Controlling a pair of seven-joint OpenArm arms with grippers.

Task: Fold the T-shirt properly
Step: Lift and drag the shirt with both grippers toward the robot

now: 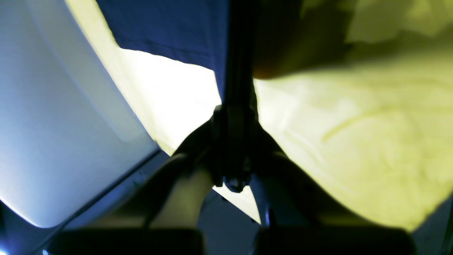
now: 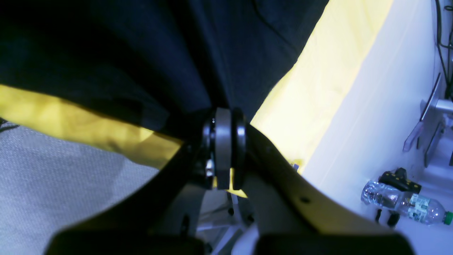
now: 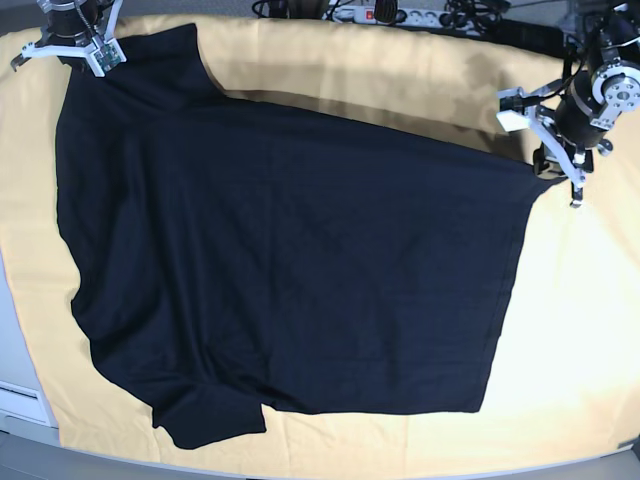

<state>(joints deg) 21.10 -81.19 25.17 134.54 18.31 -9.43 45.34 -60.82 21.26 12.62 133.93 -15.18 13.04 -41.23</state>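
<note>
The black T-shirt (image 3: pixel 290 270) lies spread wide over the yellow table cloth (image 3: pixel 350 70), one sleeve at the front left. My right gripper (image 3: pixel 92 58) is at the far left corner, shut on the T-shirt's upper edge. The right wrist view shows its pads (image 2: pixel 223 141) pressed together, with dark cloth (image 2: pixel 141 53) hanging from them. My left gripper (image 3: pixel 550 165) is at the right, shut on the T-shirt's far right corner. In the left wrist view its fingers (image 1: pixel 235 117) are closed, and dark cloth (image 1: pixel 166 28) rises from them, lifted off the table cloth (image 1: pixel 371 141).
A power strip and cables (image 3: pixel 400 12) run along the table's back edge. A plastic bottle (image 2: pixel 403 203) and some black gear lie on the pale floor beside the table. Grey carpet (image 2: pixel 53 184) shows below the table cloth's edge.
</note>
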